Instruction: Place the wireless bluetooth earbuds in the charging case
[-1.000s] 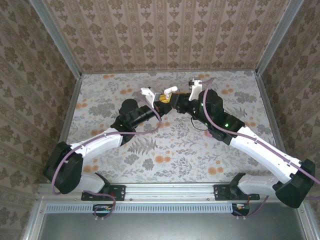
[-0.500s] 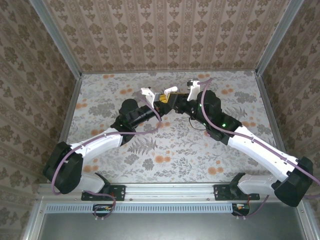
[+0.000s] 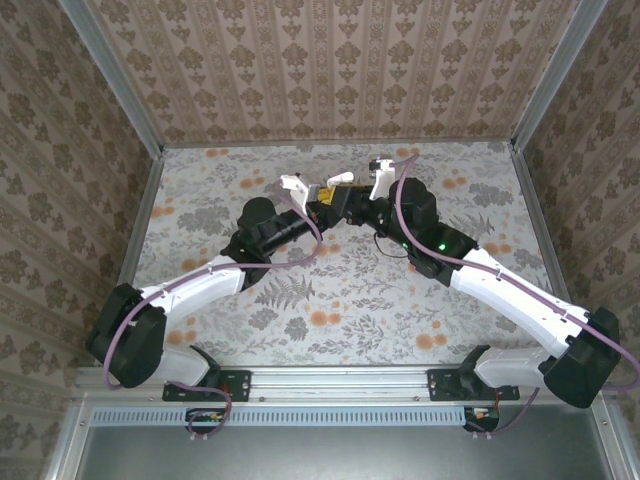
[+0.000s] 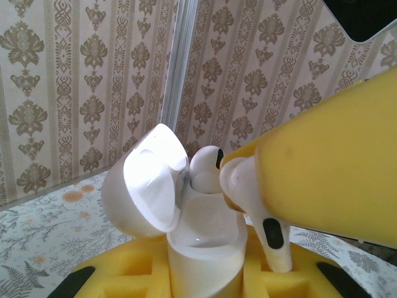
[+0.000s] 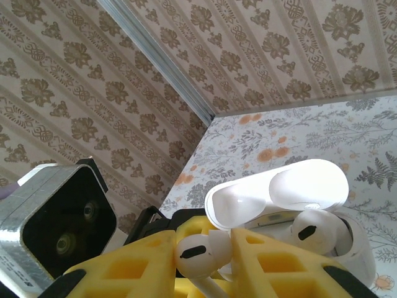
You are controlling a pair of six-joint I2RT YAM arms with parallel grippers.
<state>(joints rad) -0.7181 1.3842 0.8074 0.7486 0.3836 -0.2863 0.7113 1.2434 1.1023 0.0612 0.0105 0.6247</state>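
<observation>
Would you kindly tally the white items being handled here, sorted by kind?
earbuds: 2 (seated earbud in the case, held earbud between yellow fingers)
charging case: 1
Total: 3

White charging case (image 4: 205,254) upright, lid (image 4: 146,183) hinged open. One white earbud (image 4: 205,169) seated inside; second earbud (image 4: 254,205) stem-down, just beside the opening.
</observation>
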